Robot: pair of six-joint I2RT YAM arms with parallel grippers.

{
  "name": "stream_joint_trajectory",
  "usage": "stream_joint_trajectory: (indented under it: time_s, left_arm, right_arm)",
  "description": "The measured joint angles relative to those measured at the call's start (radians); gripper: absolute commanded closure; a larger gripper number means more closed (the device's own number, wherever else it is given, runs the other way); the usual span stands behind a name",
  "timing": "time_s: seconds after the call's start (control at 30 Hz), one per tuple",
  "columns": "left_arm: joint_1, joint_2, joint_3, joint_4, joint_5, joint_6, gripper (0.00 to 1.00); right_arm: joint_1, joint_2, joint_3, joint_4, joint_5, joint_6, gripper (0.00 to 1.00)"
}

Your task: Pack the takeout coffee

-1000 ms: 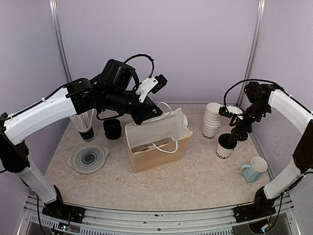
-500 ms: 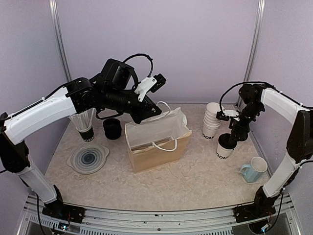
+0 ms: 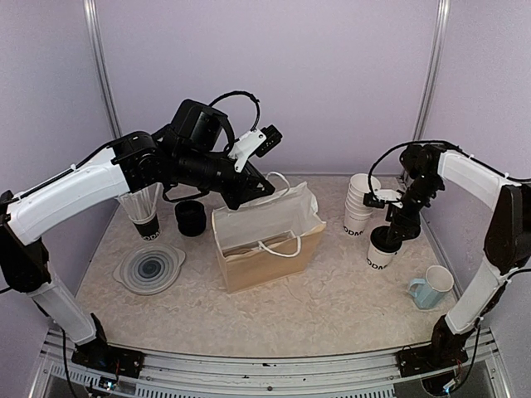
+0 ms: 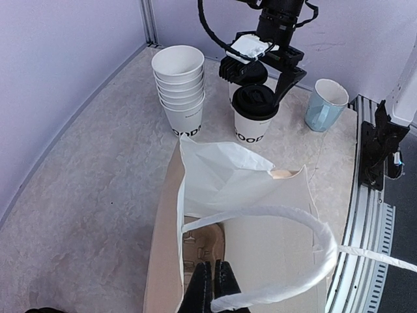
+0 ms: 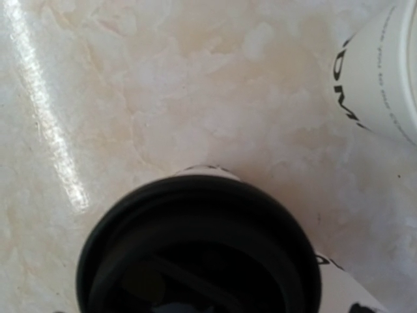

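Two takeout coffee cups, white with black lids, stand right of the paper bag, one behind the other; they also show in the left wrist view. One lid fills the bottom of the right wrist view. My right gripper hangs right over it, open, with a finger on each side of the lid in the left wrist view. A stack of clear plastic cups with a black band stands far left. My left gripper is shut on the bag's white handle.
A stack of lidless white cups stands just behind the front lidded cup. A light blue mug sits at the front right. A black stack of lids and a clear round disc lie on the left.
My right gripper has shifted slightly left and settled closer over a lidded cup. The cups, the bag and the left arm have not moved.
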Motion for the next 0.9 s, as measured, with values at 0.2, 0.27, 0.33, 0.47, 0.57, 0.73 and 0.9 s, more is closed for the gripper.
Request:
stream_joint_trajectory:
  time_s: [0.2, 0.27, 0.33, 0.47, 0.57, 0.73, 0.9]
  left_arm:
    - [0.000, 0.000, -0.003, 0.000, 0.001, 0.000, 1.00]
    - [0.000, 0.000, -0.005, 0.000, 0.001, 0.000, 1.00]
    - [0.000, 0.000, -0.005, 0.000, 0.001, 0.000, 1.00]
    - [0.000, 0.000, -0.006, 0.000, 0.001, 0.000, 1.00]
    - [0.000, 0.000, -0.010, 0.000, 0.001, 0.000, 1.00]
    - [0.000, 0.000, -0.015, 0.000, 0.000, 0.000, 1.00]
    - [0.004, 0.000, -0.016, 0.000, 0.000, 0.000, 1.00]
  right_arm:
    - [0.003, 0.009, -0.007, 0.001, 0.005, 0.005, 0.11]
    - [0.004, 0.013, -0.011, 0.002, 0.010, 0.008, 0.13]
    - [0.006, 0.017, -0.018, 0.003, 0.018, 0.009, 0.16]
    - [0.014, 0.022, -0.031, 0.013, 0.030, 0.018, 0.19]
    - [0.019, 0.022, -0.035, 0.026, 0.035, 0.026, 0.21]
    - [0.032, 0.004, -0.055, 0.041, 0.050, 0.039, 0.29]
    - [0.055, -0.014, -0.072, 0.043, 0.052, 0.059, 0.35]
